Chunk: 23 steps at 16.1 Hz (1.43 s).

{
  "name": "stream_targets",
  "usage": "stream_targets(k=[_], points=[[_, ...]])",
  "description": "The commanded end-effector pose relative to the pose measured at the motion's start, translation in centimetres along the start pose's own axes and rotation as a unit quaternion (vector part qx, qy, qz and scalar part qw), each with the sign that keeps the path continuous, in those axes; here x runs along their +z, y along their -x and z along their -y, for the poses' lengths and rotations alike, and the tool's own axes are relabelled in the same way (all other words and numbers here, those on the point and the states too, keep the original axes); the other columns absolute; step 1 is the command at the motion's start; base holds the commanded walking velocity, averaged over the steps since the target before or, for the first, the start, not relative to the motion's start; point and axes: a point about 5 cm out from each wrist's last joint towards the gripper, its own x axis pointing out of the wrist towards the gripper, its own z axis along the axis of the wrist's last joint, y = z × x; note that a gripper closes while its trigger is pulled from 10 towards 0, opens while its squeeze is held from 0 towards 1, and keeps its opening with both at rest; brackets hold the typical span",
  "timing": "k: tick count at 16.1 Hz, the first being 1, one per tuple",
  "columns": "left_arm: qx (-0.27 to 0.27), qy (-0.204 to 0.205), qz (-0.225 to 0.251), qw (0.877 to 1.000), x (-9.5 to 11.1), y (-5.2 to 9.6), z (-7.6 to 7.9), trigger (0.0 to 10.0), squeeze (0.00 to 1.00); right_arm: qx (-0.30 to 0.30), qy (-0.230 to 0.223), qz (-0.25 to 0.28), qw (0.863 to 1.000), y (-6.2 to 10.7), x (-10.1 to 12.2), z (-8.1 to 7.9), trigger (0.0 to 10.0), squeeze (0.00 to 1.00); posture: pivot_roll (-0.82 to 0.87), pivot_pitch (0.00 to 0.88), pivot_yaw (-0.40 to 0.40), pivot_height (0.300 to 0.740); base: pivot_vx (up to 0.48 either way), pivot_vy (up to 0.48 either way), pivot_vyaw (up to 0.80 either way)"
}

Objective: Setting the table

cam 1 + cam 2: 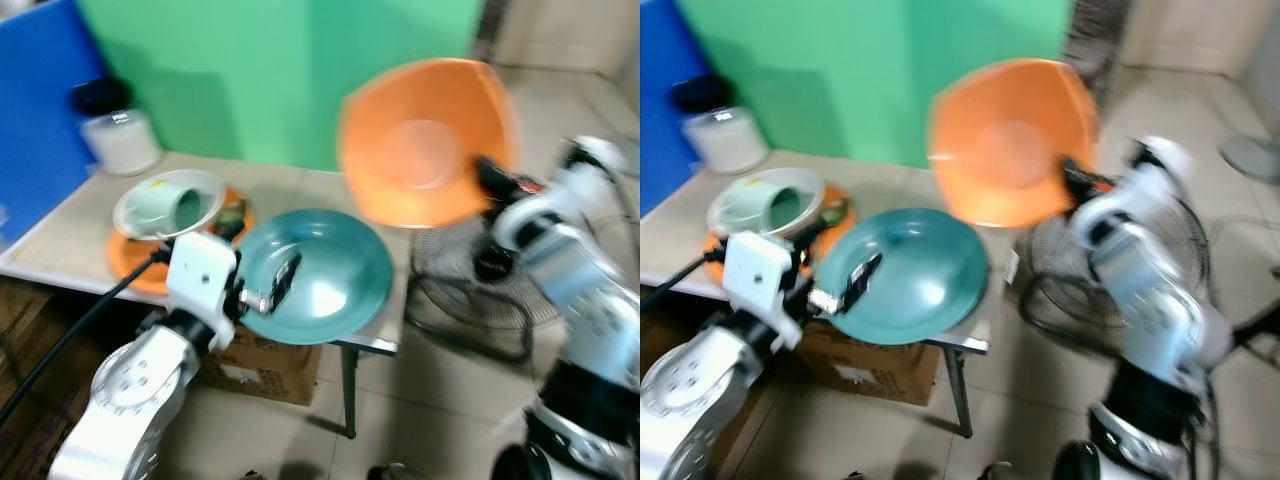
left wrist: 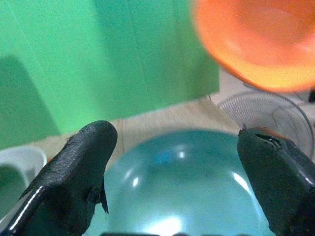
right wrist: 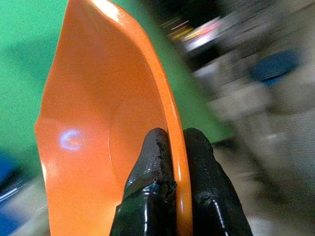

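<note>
- We hold the orange plate (image 1: 425,140) in the right gripper (image 3: 170,162), whose two fingers are pressed together on the rim, one on each face. The plate is tipped up on its edge, high in the air, beyond the table's far right corner and above the floor fan (image 1: 470,300). We think this grip on the rim keeps the eating surface free and lets us lay it flat afterwards.
- The left gripper (image 2: 177,172) is well up at the teal plate (image 1: 315,275), which is raised and tipped at the near right corner of the table (image 1: 60,235). Its fingers stand wide apart with the plate between them, and they clamp nothing.
- On the left part of the table a pale plate (image 1: 168,205) with a green cup (image 1: 160,207) lying on its side rests on another orange plate (image 1: 135,262). A white jar (image 1: 120,135) with a black lid stands behind.
- The right wrist view shows the pinch on the rim clearly, while the head views are blurred there.
- The left wrist view shows the open gap of the fingers, which the head view leaves uncertain.
</note>
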Motion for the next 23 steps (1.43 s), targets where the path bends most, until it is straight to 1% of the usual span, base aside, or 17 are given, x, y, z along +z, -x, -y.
stream_targets(k=[1,2,3,4,6,8,9,10,11,14,16,19,22,23], points=[[0.018,-0.01,-0.006,1.0,-0.2,-0.2,-0.4,10.0,0.0,-0.01,0.013,0.039,0.999,0.7,1.0,0.0,10.0,0.0,-0.07,0.0,0.085,0.74,0.0,0.0,-0.77],[0.019,-0.028,-0.002,0.999,0.0,-0.5,-0.4,10.0,0.0,-0.03,0.015,0.05,0.998,1.4,0.8,0.6,10.0,0.0,-0.08,0.0,0.095,0.74,0.0,0.0,-0.77],[0.025,-0.038,0.003,0.999,0.1,-0.8,-0.3,10.0,0.0,-0.036,0.007,0.068,0.997,2.1,0.8,0.8,10.0,0.0,-0.09,0.0,0.105,0.74,0.0,0.0,-0.77],[0.029,-0.037,0.006,0.999,0.1,-0.9,-0.3,10.0,0.0,-0.038,0.006,0.074,0.997,2.2,0.7,0.7,10.0,0.0,-0.09,0.0,0.105,0.74,0.0,0.0,-0.77],[0.033,-0.032,0.009,0.999,0.0,-1.2,0.1,10.0,0.0,-0.072,0.024,0.089,0.993,2.4,0.9,1.1,10.0,0.0,-0.1,0.0,0.112,0.74,0.0,0.0,-0.77],[0.036,-0.032,0.006,0.999,-0.2,-1.2,0.5,10.0,0.0,-0.072,0.023,0.082,0.994,2.4,0.7,1.2,10.0,0.0,-0.1,0.0,0.11,0.74,0.0,0.0,-0.76],[0.036,-0.029,0.005,0.999,-0.2,-1.2,0.6,10.0,0.0,-0.081,0.026,0.082,0.993,2.5,0.4,1.3,10.0,0.0,-0.1,0.0,0.11,0.74,0.0,0.0,-0.75],[0.043,-0.03,0.005,0.999,-0.3,-1.2,0.6,10.0,0.0,-0.088,0.023,0.056,0.994,2.5,-0.4,1.6,10.0,0.0,-0.09,0.0,0.101,0.74,0.0,0.0,-0.76],[0.052,-0.034,0.004,0.998,-0.3,-1.2,0.5,10.0,0.0,-0.092,0.029,0.043,0.994,2.6,-0.8,1.8,10.0,0.0,-0.09,0.0,0.101,0.74,0.0,0.0,-0.76],[0.077,-0.066,-0.003,0.995,-0.5,-0.9,0.0,10.0,0.0,-0.103,0.045,0.032,0.993,2.6,-1.4,1.9,10.0,0.0,-0.09,0.0,0.094,0.74,0.0,0.0,-0.76],[0.083,-0.066,-0.005,0.994,-0.6,-0.7,0.0,10.0,0.0,-0.108,0.043,0.027,0.993,2.6,-1.6,1.9,10.0,0.0,-0.09,0.0,0.09,0.74,0.0,0.0,-0.77],[0.092,-0.058,-0.006,0.994,-0.7,-0.3,-0.2,10.0,0.0,-0.135,0.035,0.0,0.99,2.8,-2.6,2.4,10.0,0.0,-0.1,0.0,0.092,0.74,0.0,0.0,-0.77],[0.1,-0.067,-0.008,0.993,-0.8,-0.1,-0.9,10.0,0.0,-0.129,0.035,-0.004,0.991,3.0,-2.8,1.8,10.0,0.0,-0.1,0.0,0.094,0.74,0.0,0.0,-0.77],[0.109,-0.06,-0.005,0.992,-0.8,-0.1,-1.4,10.0,0.0,-0.122,0.035,0.0,0.992,3.0,-2.7,1.5,10.0,0.0,-0.1,0.0,0.095,0.74,0.0,0.0,-0.77]])
